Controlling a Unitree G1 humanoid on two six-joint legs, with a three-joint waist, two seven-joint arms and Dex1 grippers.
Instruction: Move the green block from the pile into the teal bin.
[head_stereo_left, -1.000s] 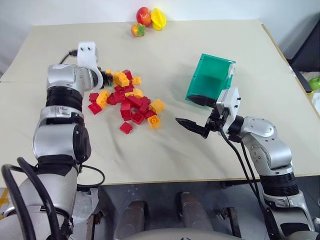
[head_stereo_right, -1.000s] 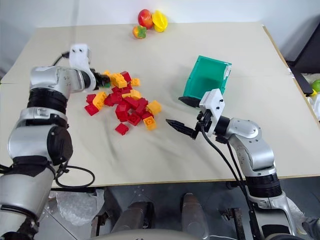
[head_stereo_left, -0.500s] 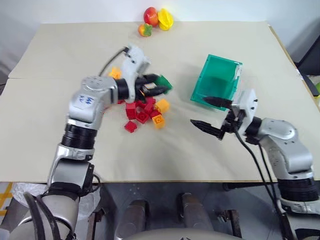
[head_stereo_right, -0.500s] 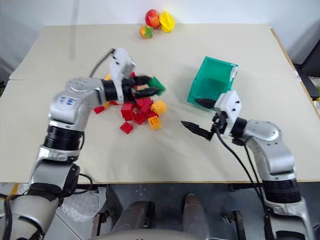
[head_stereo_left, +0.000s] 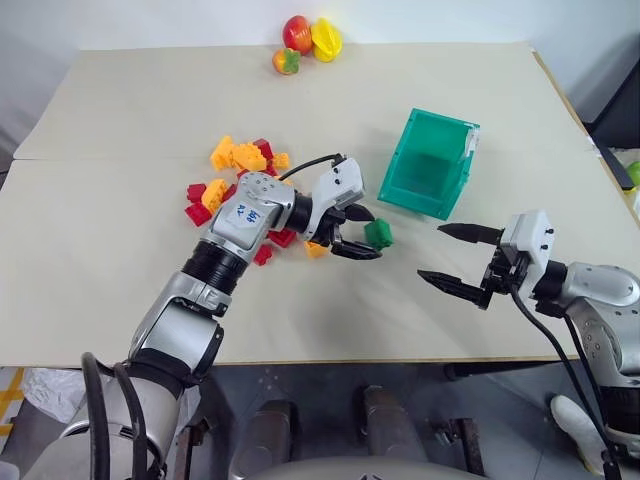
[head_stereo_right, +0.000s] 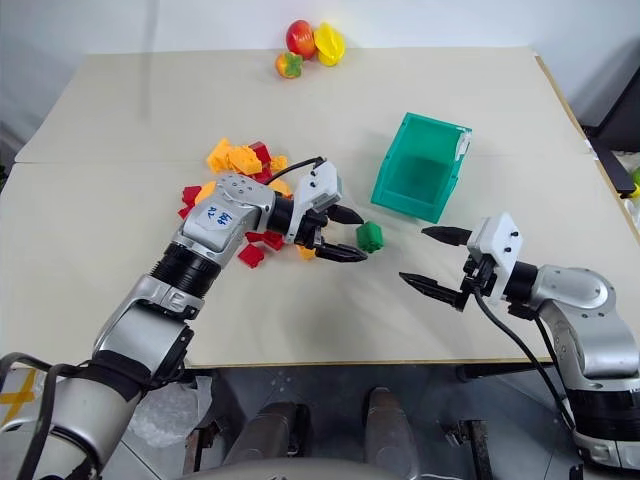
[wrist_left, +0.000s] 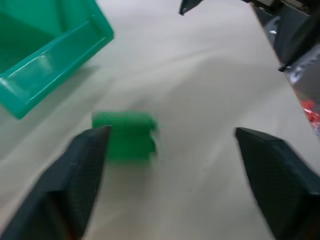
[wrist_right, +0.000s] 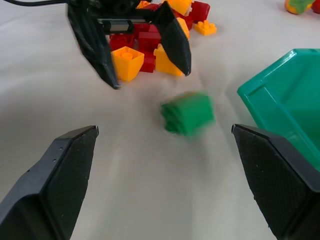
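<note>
**A:** How far along is this?

**B:** Partway, I'd say. The green block (head_stereo_left: 378, 234) is out of the pile (head_stereo_left: 240, 180) and is just right of centre in the head view, in the air, just past the tips of the left gripper (head_stereo_left: 356, 232). It is not in the teal bin (head_stereo_left: 429, 163), which stands a little above and to the right of it, near but apart.

**A:** Is the left gripper holding it?

**B:** No. Its two black fingers are spread wide, and in the left wrist view the block (wrist_left: 125, 136) sits close beside one finger (wrist_left: 75, 172) with no pinch on it. It looks blurred there, so it is loose and may be tumbling.

**A:** And the other arm?

**B:** The right gripper (head_stereo_left: 458, 260) hangs at the lower right of the frame, fingers also spread, nothing between them, well apart from the block.

**A:** So what's left?

**B:** The main part: the block is short of the bin's near wall, so it needs picking up again, or a handover, then a drop over the rim. The red and orange bricks stay at centre left.
</note>
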